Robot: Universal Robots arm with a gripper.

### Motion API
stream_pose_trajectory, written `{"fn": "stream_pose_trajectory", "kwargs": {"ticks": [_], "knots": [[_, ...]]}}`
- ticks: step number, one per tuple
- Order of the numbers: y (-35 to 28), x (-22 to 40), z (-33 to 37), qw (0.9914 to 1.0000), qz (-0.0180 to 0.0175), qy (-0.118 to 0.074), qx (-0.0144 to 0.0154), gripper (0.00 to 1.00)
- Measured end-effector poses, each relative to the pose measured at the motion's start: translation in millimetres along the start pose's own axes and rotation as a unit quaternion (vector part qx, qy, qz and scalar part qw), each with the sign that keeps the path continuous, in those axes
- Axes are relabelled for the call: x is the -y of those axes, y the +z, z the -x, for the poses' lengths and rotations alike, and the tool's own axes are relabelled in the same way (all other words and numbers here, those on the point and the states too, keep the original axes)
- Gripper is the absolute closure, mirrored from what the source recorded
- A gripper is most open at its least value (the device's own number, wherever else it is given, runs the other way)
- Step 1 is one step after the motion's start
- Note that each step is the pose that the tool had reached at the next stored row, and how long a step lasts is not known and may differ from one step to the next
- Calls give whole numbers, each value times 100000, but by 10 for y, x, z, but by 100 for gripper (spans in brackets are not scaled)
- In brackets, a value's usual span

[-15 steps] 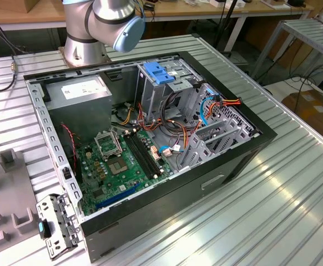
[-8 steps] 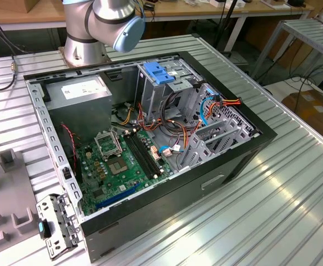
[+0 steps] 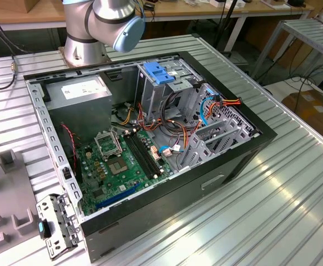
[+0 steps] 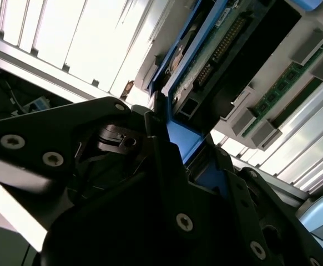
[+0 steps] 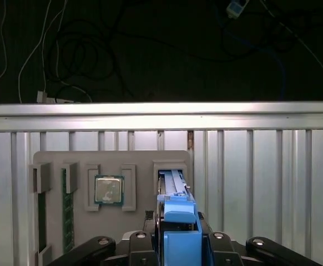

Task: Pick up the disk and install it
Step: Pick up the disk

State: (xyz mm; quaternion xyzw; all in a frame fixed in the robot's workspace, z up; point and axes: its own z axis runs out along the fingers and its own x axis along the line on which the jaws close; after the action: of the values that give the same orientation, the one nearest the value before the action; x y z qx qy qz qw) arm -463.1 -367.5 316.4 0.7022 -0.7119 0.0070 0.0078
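Observation:
The disk (image 5: 172, 185) stands on edge, its bright blue rail and end tab toward me, over a slot in the grey fixture plate (image 5: 139, 160). I cannot tell whether it still rests in that slot. My gripper (image 5: 178, 244) has a dark finger on each side of the blue rail and is shut on the disk. In the second wrist view the disk's (image 4: 222, 50) green circuit board and connector face the camera. There, the gripper (image 4: 186, 160) pinches the blue rail between its fingers (image 4: 156, 138).
The fixture plate also holds a processor chip (image 5: 109, 190) and memory sticks (image 5: 67, 213). The table's far edge (image 5: 161, 111) borders dark floor with cables. In the exterior view, the open computer case (image 3: 206, 183) lies on the ribbed table, with a pale blue bracket (image 3: 160, 73) on its drive cage.

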Motion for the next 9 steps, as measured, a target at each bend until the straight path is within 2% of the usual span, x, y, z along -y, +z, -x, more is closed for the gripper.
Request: {"fn": "stream_pose_trajectory", "kwargs": {"ticks": [7,9], "knots": [[-113,2,0,99997,-9,1,-709,63],[-188,3,1,99994,-11,-1,-1062,63]]}}
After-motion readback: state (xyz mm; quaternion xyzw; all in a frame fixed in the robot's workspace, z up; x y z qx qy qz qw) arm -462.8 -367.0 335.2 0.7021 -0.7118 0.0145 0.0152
